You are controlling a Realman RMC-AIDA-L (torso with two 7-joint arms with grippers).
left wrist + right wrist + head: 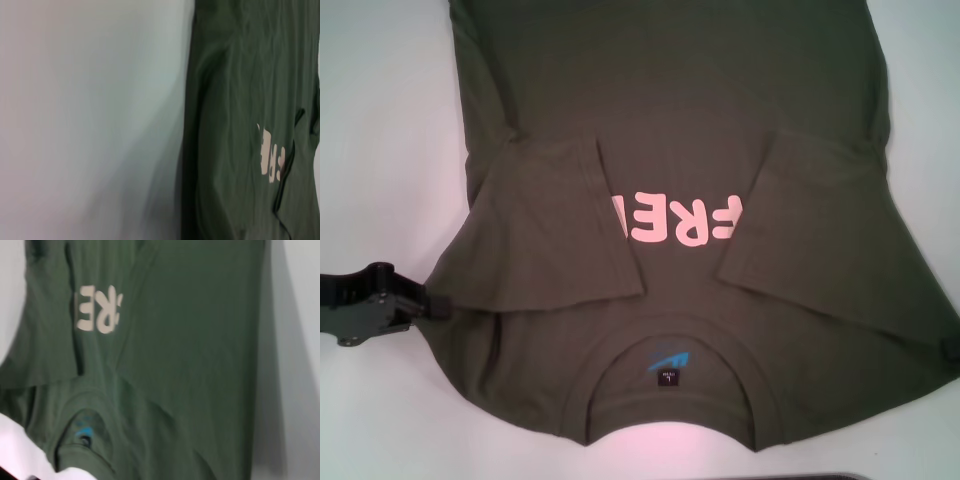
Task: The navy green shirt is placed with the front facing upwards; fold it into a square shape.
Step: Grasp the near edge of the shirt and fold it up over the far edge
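Nearest us on the white table [380, 120], the navy green shirt [670, 100] lies face up, collar [670, 400] closest, both sleeves folded inward; left gripper [420, 303] at its edge, right gripper [950, 350] barely visible, both nearly closed; body folds remain.

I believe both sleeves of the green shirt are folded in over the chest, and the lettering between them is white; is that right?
Not quite: the lettering is pink, not white, as the head view shows. The rest holds: both sleeves of the green shirt are folded in over the chest, with the lettering showing between them.
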